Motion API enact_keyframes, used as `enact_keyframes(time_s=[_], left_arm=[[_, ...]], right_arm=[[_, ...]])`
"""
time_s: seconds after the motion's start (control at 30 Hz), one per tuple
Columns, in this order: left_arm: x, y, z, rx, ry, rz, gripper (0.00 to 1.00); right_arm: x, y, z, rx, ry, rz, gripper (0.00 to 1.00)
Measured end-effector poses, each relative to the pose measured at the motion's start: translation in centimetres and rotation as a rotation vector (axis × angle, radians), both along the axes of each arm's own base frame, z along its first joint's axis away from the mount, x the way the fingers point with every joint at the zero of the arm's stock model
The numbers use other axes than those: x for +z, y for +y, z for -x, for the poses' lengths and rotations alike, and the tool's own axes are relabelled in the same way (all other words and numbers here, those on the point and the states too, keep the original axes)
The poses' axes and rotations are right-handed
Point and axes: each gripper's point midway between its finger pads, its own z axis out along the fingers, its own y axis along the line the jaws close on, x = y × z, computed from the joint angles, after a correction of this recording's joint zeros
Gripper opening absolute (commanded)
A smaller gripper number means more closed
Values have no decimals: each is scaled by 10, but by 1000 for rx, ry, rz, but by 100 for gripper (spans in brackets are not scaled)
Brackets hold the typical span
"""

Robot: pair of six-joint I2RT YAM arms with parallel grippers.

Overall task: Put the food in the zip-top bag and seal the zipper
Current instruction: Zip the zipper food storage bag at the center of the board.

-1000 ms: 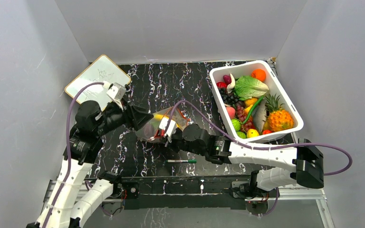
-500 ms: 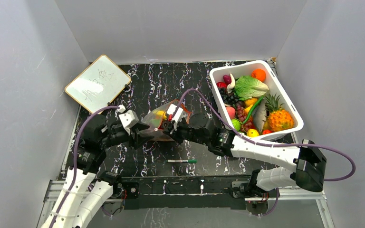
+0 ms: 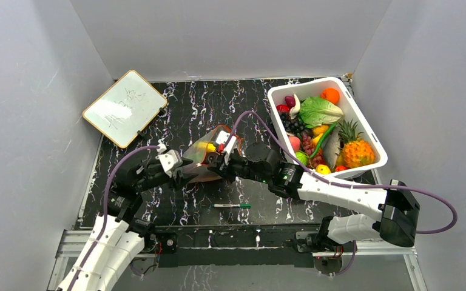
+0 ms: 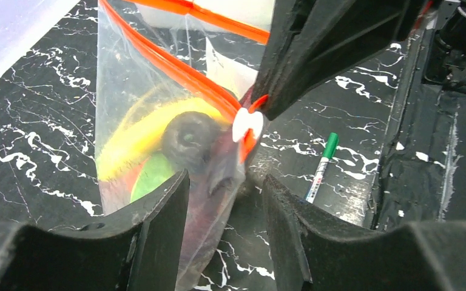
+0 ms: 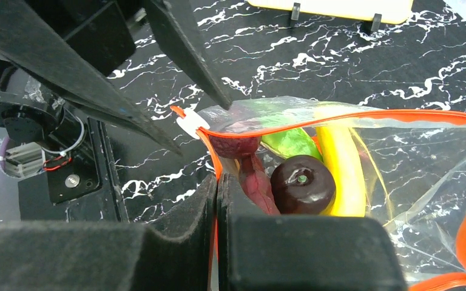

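The zip-top bag [image 3: 205, 159] lies at mid-table, clear, with food inside: a dark round fruit [image 5: 302, 183], a yellow banana-like piece [image 5: 340, 163], a green piece [image 5: 288, 144] and a red piece. Its orange zipper [image 5: 340, 114] gapes along most of the mouth. A white slider tab [image 4: 247, 124] sits at the near end. My right gripper [image 5: 217, 182] is shut on the zipper strip just beside that tab. At the bag's left, my left gripper [image 4: 224, 200] is open in front of the slider tab, with nothing between its fingers.
A white tub [image 3: 373, 134] full of toy fruit and vegetables stands at the right. A small whiteboard [image 3: 124, 107] leans at the back left. A green-capped marker pen [image 3: 232, 206] lies on the black marble table near the front edge.
My left arm has swung down and toward the near edge, bringing its gripper level with the bag's slider tab, its jaws slightly narrower. The right gripper has shifted the bag mouth slightly back.
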Motion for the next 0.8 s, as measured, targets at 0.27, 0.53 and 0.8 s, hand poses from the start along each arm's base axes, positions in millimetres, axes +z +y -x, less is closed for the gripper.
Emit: enact_keyframes(time_s=[0.27,0.53,0.8], left_arm=[[7,-4,-9,-10,-53,22,20],[15,-8,-1,-40,-80,55,0],[16,-11,9,-77,-66,85,0]], right_arm=[[0,2,5,32,5,-7,0],[-2,3,10,67,-7,8,14],[26,7,19,172,-87,34,32]])
